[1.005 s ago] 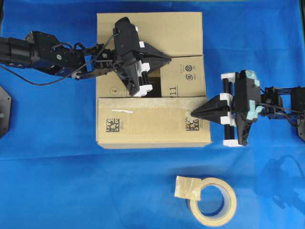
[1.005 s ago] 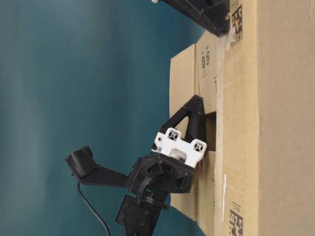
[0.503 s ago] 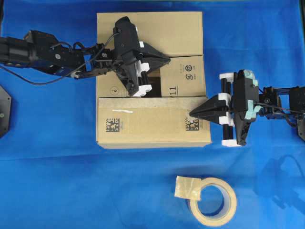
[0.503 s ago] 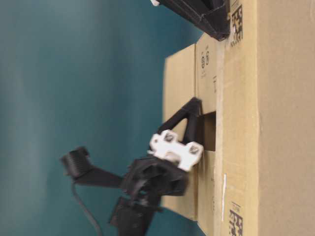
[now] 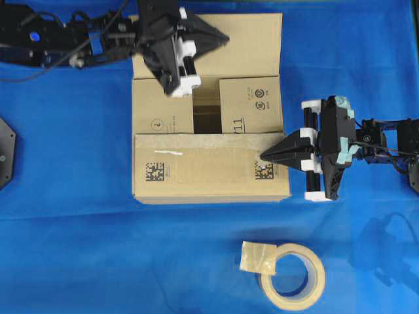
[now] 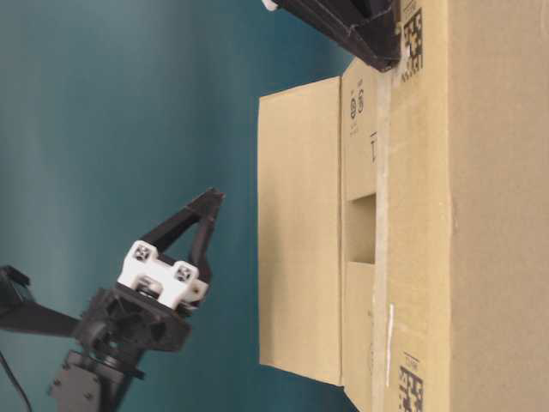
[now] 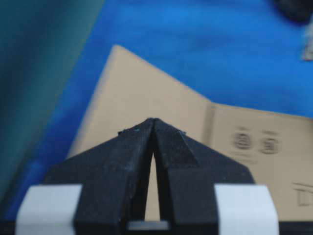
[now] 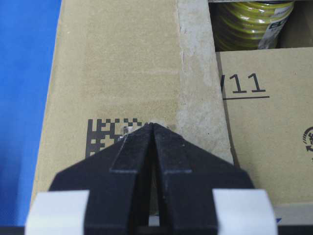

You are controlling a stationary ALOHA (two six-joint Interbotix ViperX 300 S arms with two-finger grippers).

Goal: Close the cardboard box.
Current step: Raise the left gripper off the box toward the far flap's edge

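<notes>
Cardboard box (image 5: 209,111) sits centre on blue cloth (image 5: 78,248). Left gripper (image 5: 219,39), tips together, hovers over far flap. Right gripper (image 5: 265,157), tips together, presses near flap w/ square code.

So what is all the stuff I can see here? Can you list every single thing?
box: one, brown cardboard, middle of the blue cloth, near flap folded down, far flap standing up, a gap open in the middle.
yellow roll: one, yellow-green, inside the box, seen through the gap.
tape roll: one, beige, on the cloth in front of the box, a loose end sticking up.
cloth: one, blue, under everything.
left tool: one, black and white, shut, up by the far flap.
right tool: one, black and white, shut, tip on the near flap by a square code.
</notes>
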